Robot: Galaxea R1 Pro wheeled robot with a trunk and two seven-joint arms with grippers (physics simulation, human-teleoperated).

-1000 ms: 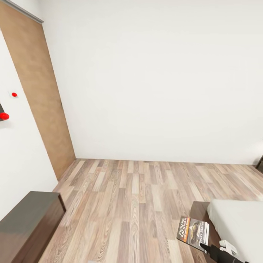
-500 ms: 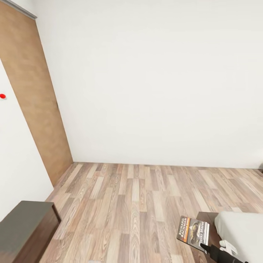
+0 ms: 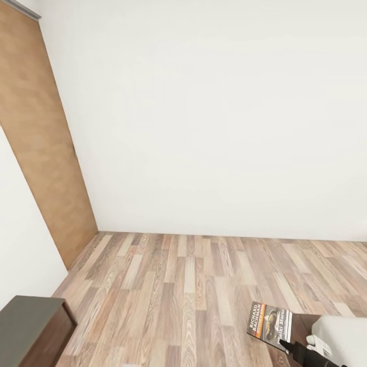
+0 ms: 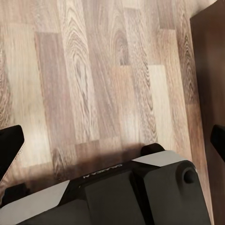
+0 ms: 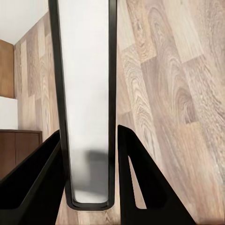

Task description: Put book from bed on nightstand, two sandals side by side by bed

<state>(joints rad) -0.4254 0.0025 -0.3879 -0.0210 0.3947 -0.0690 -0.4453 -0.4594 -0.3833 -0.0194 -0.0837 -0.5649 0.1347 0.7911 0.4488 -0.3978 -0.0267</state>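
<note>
The room is mostly bare: white wall (image 3: 214, 117), a tan door (image 3: 41, 148) at the head view's left, and plank floor (image 3: 183, 295) across the middle. A dark cabinet (image 3: 30, 326) sits at the lower left of the head view, and it may be a nightstand or the dresser, which I cannot tell from this corner of it. The bed (image 3: 341, 331) shows as a strip of off-white mattress on dark frame at the lower right. Neither sandal is in these frames. The book (image 3: 270, 320) is off the bed, held up over the floor beside the frame, cover facing the head camera. The right gripper (image 5: 89, 178) pinches it: in the right wrist view the book stands edge-on between the 2 dark fingers (image 5: 140, 183), seated well into the gap. In the left wrist view the left gripper (image 4: 112, 140) looks spread wide with nothing in it, 1 fingertip at each side of the view, the left over bare floor and the right against dark brown furniture. The main risk, as I judge it, is the thin book swinging or sliding out while the base drives, since only 1 edge is pinched. A second is clipping the bed frame with the low right arm. A third is setting the book on the wrong cabinet.
</note>
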